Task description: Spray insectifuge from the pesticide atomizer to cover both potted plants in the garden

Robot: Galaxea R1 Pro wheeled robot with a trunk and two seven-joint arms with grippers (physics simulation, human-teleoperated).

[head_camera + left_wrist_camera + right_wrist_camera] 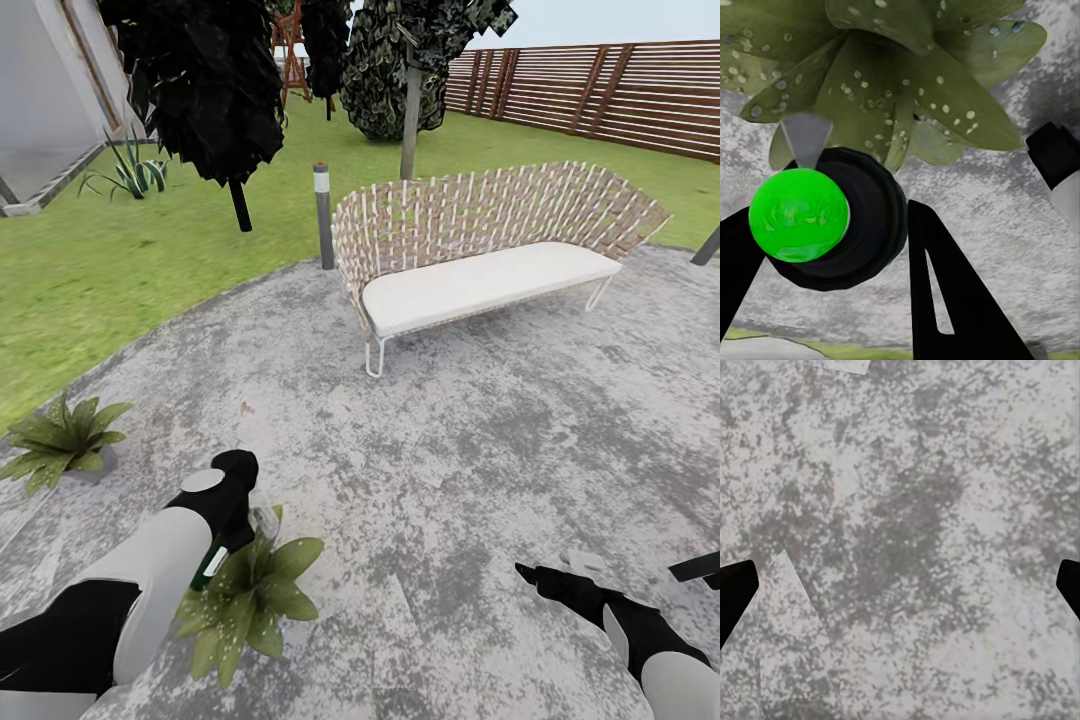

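My left gripper [228,508] is shut on the pesticide atomizer [211,563], holding it just over the nearer potted plant [250,600]. In the left wrist view the atomizer [825,221] shows a bright green round end, a dark body and a pale grey nozzle, held between black fingers [945,292]. Beyond it spread the plant's broad leaves [907,75], dotted with white specks. The second potted plant [60,440] sits at the paving's left edge. My right gripper [610,572] hangs open and empty low over the bare paving, with its fingertips [735,596] far apart.
A woven bench [480,260] with a white cushion stands ahead on the grey paving. A short post [323,215] is beside it. Lawn, dark trees [215,90] and a slatted wooden fence [610,90] lie beyond. A spiky thin-bladed plant [130,175] grows by the building at far left.
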